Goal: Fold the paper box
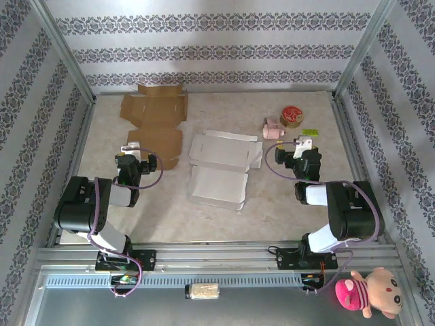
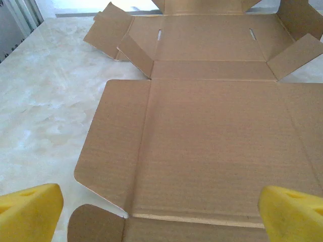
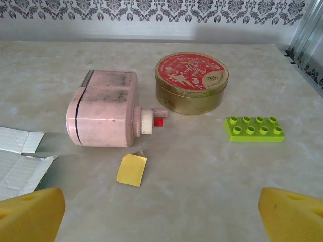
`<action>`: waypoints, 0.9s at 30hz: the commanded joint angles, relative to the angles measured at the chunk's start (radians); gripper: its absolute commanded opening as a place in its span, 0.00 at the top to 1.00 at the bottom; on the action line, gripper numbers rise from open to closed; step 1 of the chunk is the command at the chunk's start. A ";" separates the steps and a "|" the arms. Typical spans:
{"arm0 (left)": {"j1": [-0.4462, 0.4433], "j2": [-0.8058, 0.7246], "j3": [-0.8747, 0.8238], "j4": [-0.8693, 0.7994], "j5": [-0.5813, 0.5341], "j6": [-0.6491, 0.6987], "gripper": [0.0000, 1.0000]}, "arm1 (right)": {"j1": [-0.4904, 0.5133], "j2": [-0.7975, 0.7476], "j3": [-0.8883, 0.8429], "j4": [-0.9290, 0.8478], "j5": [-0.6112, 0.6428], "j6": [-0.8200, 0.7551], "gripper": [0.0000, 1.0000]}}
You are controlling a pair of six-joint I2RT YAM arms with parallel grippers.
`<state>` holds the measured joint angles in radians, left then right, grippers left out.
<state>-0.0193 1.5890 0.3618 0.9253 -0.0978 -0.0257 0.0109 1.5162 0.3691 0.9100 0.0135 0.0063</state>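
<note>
Left gripper (image 1: 133, 149) and right gripper (image 1: 303, 145): fingers released, holding nothing. White paper box (image 1: 221, 166) lies flat at table centre, between them.

Risks:
- My left faces the brown cardboard blank (image 2: 212, 146) at 10 o'clock and may grasp the wrong sheet.
- My right faces the pink device (image 3: 103, 116) and tin (image 3: 191, 80) at 2 o'clock and may knock them.

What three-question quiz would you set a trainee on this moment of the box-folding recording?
1. True or false: the brown box and the white box both lie flat and unassembled.
2. Fill in: the green brick shows ___ studs.
3. The left gripper, jaws open, hovers over which? A brown box; B white box; C green brick.
Key: 1 true; 2 eight; 3 A.
</note>
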 commanded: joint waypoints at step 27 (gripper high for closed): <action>-0.005 -0.451 0.154 -0.539 -0.139 -0.237 0.00 | 0.021 -0.453 0.224 -0.698 -0.133 0.351 0.02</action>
<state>-0.0196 1.2453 0.4133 0.6540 -0.2111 -0.1131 0.0132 1.0897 0.5110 0.4583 0.0029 0.1997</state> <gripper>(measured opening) 0.994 0.982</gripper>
